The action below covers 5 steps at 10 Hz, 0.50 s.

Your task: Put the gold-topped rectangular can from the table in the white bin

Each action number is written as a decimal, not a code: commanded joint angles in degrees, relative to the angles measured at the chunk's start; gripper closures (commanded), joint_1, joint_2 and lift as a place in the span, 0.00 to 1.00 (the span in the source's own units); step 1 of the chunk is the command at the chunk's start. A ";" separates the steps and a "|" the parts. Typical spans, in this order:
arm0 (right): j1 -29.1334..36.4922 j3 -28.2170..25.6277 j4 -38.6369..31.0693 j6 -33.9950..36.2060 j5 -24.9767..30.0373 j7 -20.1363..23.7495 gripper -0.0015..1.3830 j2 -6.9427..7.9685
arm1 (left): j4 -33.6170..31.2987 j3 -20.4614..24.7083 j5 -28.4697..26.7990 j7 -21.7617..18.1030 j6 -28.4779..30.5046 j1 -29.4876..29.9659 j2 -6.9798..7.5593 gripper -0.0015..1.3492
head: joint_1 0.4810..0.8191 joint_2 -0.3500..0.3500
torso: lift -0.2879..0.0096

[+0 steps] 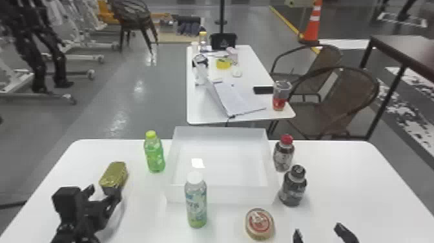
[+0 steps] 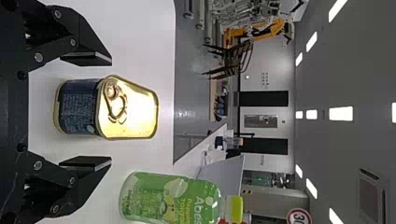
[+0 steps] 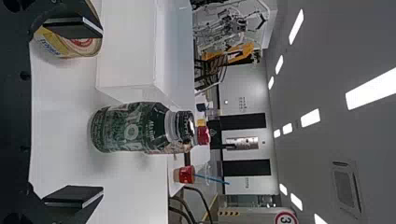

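Observation:
The gold-topped rectangular can (image 1: 113, 176) stands on the table's left part, just beyond my left gripper (image 1: 102, 192), which is open. In the left wrist view the can (image 2: 107, 108) lies between the spread fingers of my left gripper (image 2: 86, 111), with a gap on either side and neither finger touching it. The white bin (image 1: 222, 194) sits at the table's middle and looks bare inside apart from a bright white patch. My right gripper (image 1: 319, 234) is open at the front edge; in the right wrist view the right gripper (image 3: 74, 112) holds nothing.
A green bottle (image 1: 155, 155) stands between can and bin. A white-capped bottle (image 1: 196, 203) is in front of the bin, with a round tin (image 1: 259, 223) to its right. A red-capped bottle (image 1: 283, 155) and a dark bottle (image 1: 293, 187) are right of the bin.

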 commanded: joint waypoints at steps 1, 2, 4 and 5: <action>0.00 0.00 0.01 -0.02 -0.09 0.03 0.08 0.01 | 1.46 0.01 -0.90 0.00 0.69 -1.61 0.68 0.38 | 0.20 0.50 | 0.63; -0.09 0.00 0.10 0.07 -0.18 0.12 0.08 0.10 | 2.34 0.01 -1.51 -0.17 1.22 -2.75 0.95 0.38 | 0.20 0.50 | 0.63; -0.35 0.00 0.54 -0.02 -0.88 0.29 0.08 0.36 | 3.66 0.01 -2.65 -1.40 2.36 -4.69 2.00 0.38 | 0.20 0.50 | 0.63; -0.35 -0.09 0.54 -0.02 -0.79 0.56 0.08 0.54 | 4.80 0.10 -3.09 -2.55 3.15 -5.92 2.53 0.37 | 0.20 0.50 | 0.63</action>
